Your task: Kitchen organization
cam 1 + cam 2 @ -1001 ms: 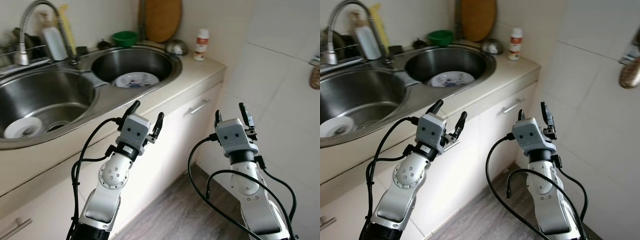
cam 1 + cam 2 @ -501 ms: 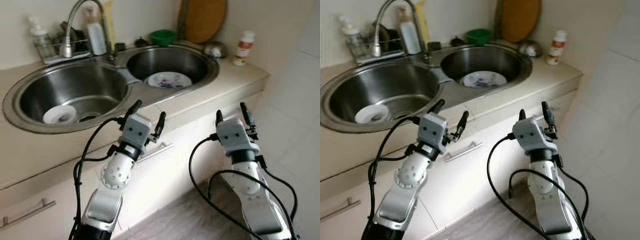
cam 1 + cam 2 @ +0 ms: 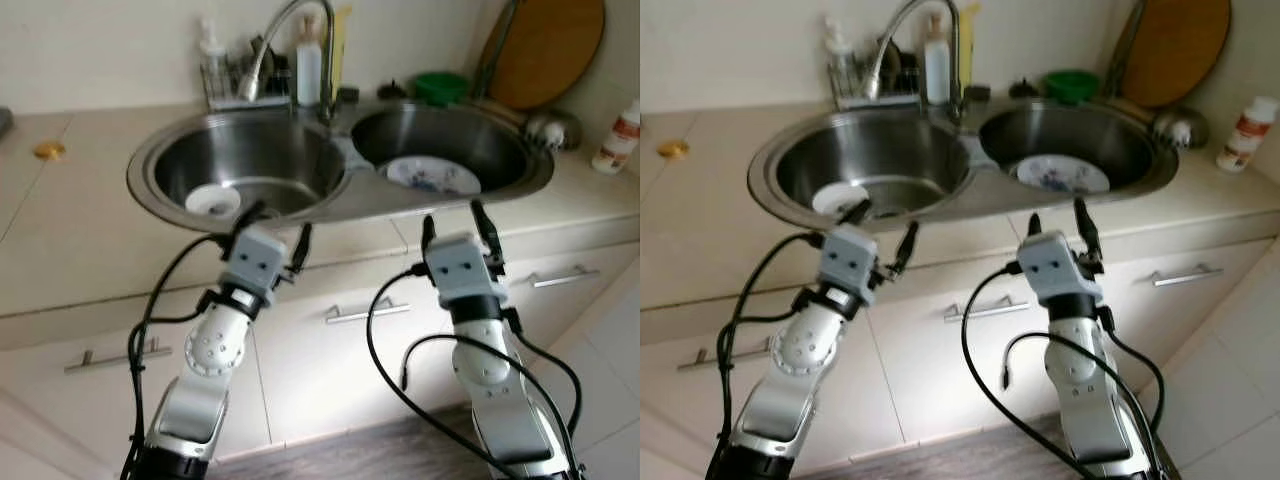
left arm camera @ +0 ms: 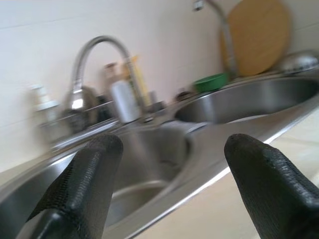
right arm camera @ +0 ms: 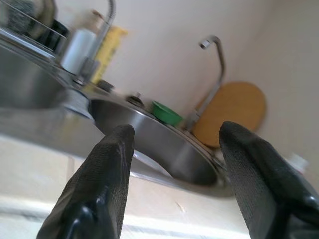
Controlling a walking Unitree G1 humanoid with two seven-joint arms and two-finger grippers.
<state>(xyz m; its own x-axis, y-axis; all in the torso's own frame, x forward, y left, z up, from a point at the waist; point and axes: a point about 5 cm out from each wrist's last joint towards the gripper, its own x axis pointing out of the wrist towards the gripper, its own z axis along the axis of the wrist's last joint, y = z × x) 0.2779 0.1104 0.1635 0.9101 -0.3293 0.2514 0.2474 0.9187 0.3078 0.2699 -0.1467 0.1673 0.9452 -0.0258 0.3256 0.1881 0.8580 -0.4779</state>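
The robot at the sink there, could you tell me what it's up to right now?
Nothing is being handled yet. The robot stands facing the double sink, with the left gripper and right gripper raised in front of the counter edge, both open and empty. A patterned plate lies in the right basin, a small white dish in the left. A green bowl and a wooden board sit behind.

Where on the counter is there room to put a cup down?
The widest bare stretch is the counter left of the left sink bowl, with only a small yellow bit near the wall. Behind the sinks it is crowded: bottles by the faucet, a green bowl and a wooden board.
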